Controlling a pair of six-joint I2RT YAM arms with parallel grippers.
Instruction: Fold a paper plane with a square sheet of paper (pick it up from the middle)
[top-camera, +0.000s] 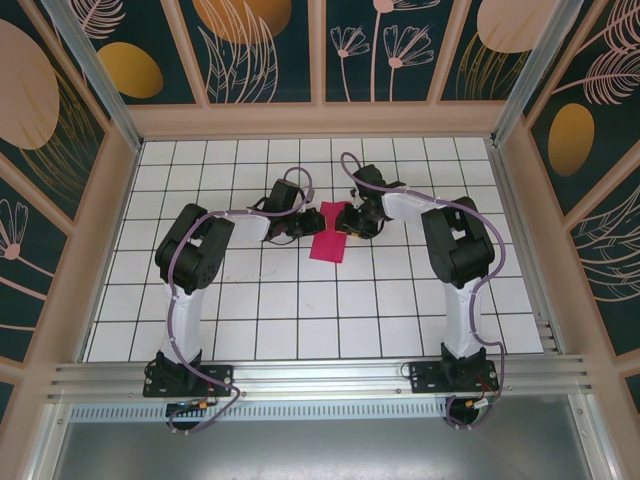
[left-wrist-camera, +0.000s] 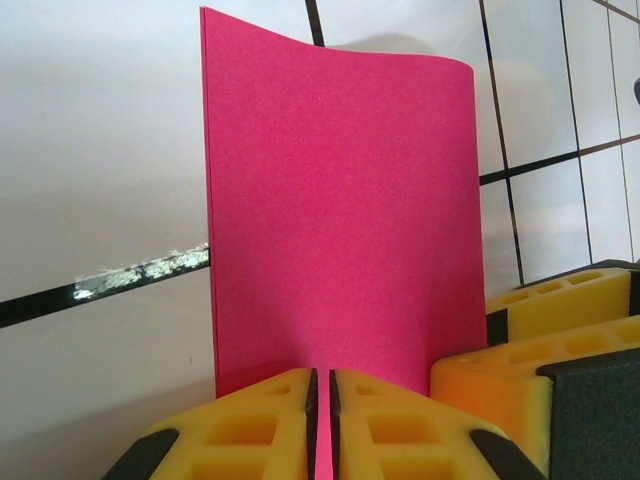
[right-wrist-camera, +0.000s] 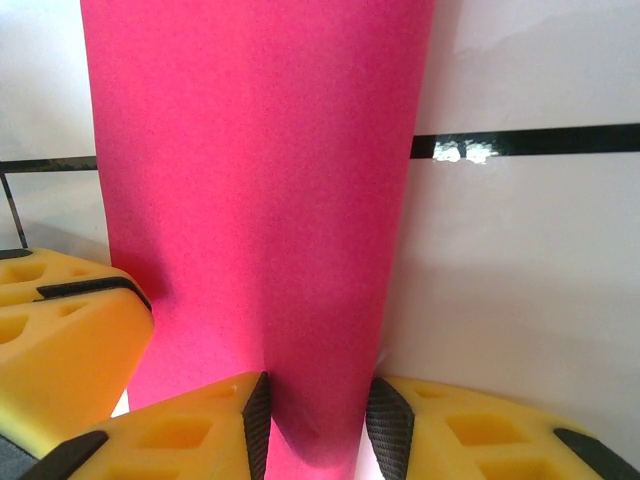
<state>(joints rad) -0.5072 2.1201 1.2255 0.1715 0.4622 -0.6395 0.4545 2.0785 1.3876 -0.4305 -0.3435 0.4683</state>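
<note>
The square sheet of paper is magenta-pink and bent into a narrow strip about one tile wide, between the two grippers at mid-table. My left gripper comes at it from the left. In the left wrist view the left gripper is slightly open over the sheet, with a thin pink line between the pads. My right gripper comes from the right. In the right wrist view the right gripper is part open, with a bulging fold of the sheet between its pads.
The white gridded table lies inside a walled enclosure. The right gripper's yellow fingers stand close beside the left jaws. The left gripper's yellow finger sits just left of the right jaws.
</note>
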